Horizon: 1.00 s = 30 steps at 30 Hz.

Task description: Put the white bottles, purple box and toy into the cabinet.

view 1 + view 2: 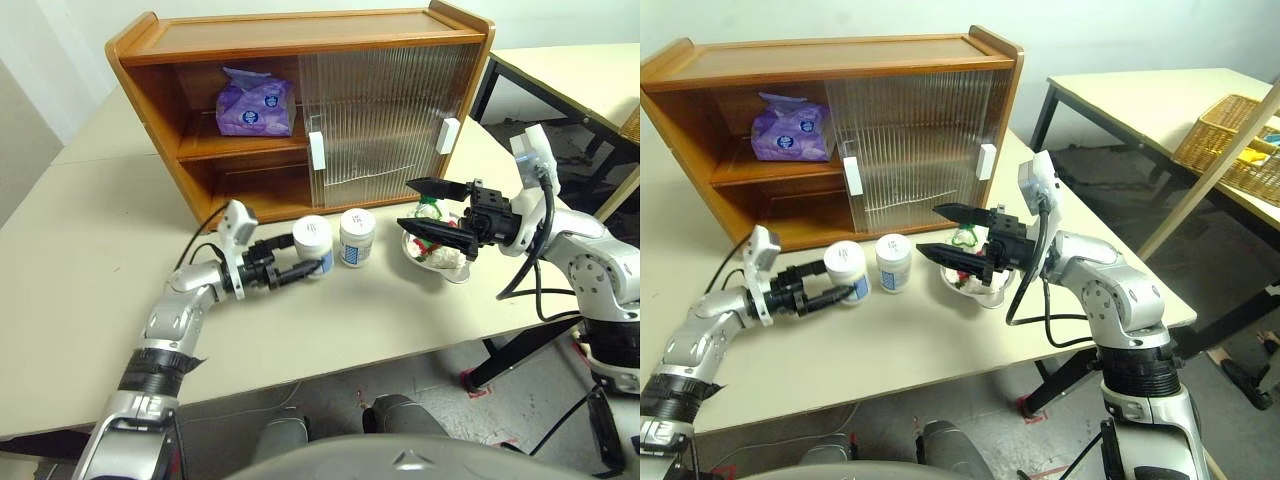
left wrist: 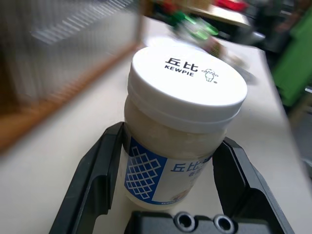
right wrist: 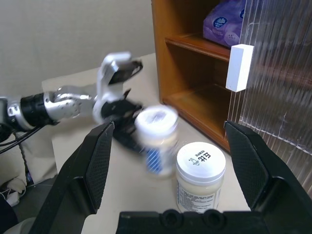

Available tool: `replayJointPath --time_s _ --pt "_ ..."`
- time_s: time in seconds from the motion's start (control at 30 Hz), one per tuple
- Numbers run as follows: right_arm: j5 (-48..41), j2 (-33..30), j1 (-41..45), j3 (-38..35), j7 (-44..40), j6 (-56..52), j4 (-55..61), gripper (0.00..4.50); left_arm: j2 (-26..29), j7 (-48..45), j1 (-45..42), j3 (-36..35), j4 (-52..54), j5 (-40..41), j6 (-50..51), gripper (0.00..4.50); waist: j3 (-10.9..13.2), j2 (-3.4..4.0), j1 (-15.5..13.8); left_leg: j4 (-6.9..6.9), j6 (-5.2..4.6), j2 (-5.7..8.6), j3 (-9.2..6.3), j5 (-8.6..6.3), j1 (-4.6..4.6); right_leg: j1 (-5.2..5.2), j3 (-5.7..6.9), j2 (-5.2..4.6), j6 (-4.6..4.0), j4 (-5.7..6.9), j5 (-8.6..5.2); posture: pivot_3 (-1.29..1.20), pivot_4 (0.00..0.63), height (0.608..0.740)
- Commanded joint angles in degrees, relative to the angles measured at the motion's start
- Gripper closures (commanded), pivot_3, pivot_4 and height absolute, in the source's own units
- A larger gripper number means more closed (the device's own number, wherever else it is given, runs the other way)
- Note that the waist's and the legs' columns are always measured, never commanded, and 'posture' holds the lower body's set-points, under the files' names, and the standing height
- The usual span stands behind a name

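The left gripper (image 1: 297, 266) has its fingers (image 2: 97, 180) clamped on either side of one white bottle (image 2: 183, 126), low on the labelled body beneath the wide lid; that looks the right place, since the jar is stiff, smooth plastic, probably light but slick, and a hold on the lid's rim would likely slip. The bottle seems tipped or just off the tabletop (image 1: 90, 260), though I cannot tell which. The second bottle (image 1: 356, 236) stands upright just beside it, close enough that a sideways swing could knock it over. The right gripper (image 1: 437, 211) hangs in the air with its fingers spread wide and nothing in them, over a clear glass bowl (image 1: 436, 262) where the toy (image 1: 432, 208) sits, mostly hidden behind the fingers; being plush, the toy should squash and can be pinched anywhere, while the bowl is breakable and best left alone. Behind the bottles stands the cabinet (image 1: 300, 30), its left half open and its ribbed sliding doors (image 1: 385, 120) covering the right half. The purple box (image 1: 256, 106) already lies on the middle shelf on the open side; it is soft and crinkly and takes up part of that shelf, so the bare lower shelf is probably the easier place for the bottle, with the door edge and its white handle (image 1: 316, 150) to be kept clear of
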State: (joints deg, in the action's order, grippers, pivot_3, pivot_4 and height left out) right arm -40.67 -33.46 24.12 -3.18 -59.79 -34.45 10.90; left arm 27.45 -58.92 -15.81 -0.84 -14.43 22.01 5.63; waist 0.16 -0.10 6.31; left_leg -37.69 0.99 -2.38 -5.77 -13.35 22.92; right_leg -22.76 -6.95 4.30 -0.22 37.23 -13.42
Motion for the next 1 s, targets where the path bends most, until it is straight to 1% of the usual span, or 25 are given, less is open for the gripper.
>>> replayJointPath --time_s 0.03,0.13,0.23,0.33,0.43,0.53,0.77,1.0 --pt "0.2 0.4 1.0 0.4 0.0 0.4 -0.2 0.00 -0.4 3.1 -1.6 -2.4 -4.9 -1.1 -1.8 1.42 0.0 0.00 0.0 0.00 0.00 -0.01 0.00 0.00 -0.01 0.00 -0.02 -0.03 0.00 0.00 0.00 -0.16 0.000 0.740" --pt "0.3 0.7 1.1 0.6 0.1 0.3 0.0 0.00 -1.2 7.0 -2.8 -3.8 -8.9 -2.1 -2.5 1.42 0.0 0.00 0.0 0.01 0.00 -0.01 -0.01 0.00 0.00 -0.01 -0.03 -0.08 0.01 -0.01 -0.01 -0.16 0.000 0.740" --pt "0.3 0.9 1.1 0.6 0.2 0.2 0.1 0.00 -2.1 7.9 -4.0 -4.8 -12.6 -2.4 -4.8 1.42 0.0 -0.01 -0.1 0.00 -0.01 0.00 -0.02 0.01 0.01 -0.01 -0.03 -0.08 0.03 -0.02 -0.01 -0.16 0.000 0.740" --pt "0.3 1.0 1.0 0.6 0.3 0.1 0.5 0.00 -3.4 11.9 -8.0 -6.2 -21.5 -3.8 -8.9 1.42 0.0 -0.01 -0.4 -0.03 -0.05 0.02 -0.01 0.03 0.00 0.03 -0.03 -0.07 0.06 -0.01 0.01 -0.16 0.000 0.740" --pt "0.4 1.0 0.9 0.6 0.3 0.1 0.5 0.00 -3.8 13.2 -11.2 -7.2 -27.3 -4.4 -12.9 1.42 0.0 -0.02 -0.3 -0.08 -0.11 0.02 0.00 0.07 -0.06 0.11 -0.03 -0.07 0.17 -0.01 0.10 -0.16 0.000 0.740" --pt "0.3 0.8 0.9 0.4 0.2 0.1 0.5 0.00 -3.7 12.6 -13.0 -7.4 -30.8 -5.2 -16.3 1.42 0.0 -0.03 -0.3 -0.09 -0.26 0.08 0.02 0.16 -0.09 0.16 -0.03 0.04 0.26 -0.01 0.16 -0.16 0.000 0.740" --pt "0.5 1.0 1.0 0.6 0.1 0.5 0.2 0.00 -4.1 9.0 -15.0 -7.4 -33.0 -4.2 -19.0 1.42 0.0 -0.04 -0.1 -0.11 -0.50 0.19 0.09 0.35 -0.08 0.19 0.00 0.06 0.39 -0.01 0.30 -0.17 0.000 0.740" --pt "0.5 1.2 0.9 0.6 0.1 0.5 0.3 0.00 -4.2 7.6 -14.7 -8.6 -29.0 -2.3 -17.5 1.42 0.0 -0.05 -0.1 -0.10 -0.49 0.21 0.30 0.35 -0.03 0.15 0.13 0.05 0.39 -0.07 0.30 -0.16 0.000 0.740"
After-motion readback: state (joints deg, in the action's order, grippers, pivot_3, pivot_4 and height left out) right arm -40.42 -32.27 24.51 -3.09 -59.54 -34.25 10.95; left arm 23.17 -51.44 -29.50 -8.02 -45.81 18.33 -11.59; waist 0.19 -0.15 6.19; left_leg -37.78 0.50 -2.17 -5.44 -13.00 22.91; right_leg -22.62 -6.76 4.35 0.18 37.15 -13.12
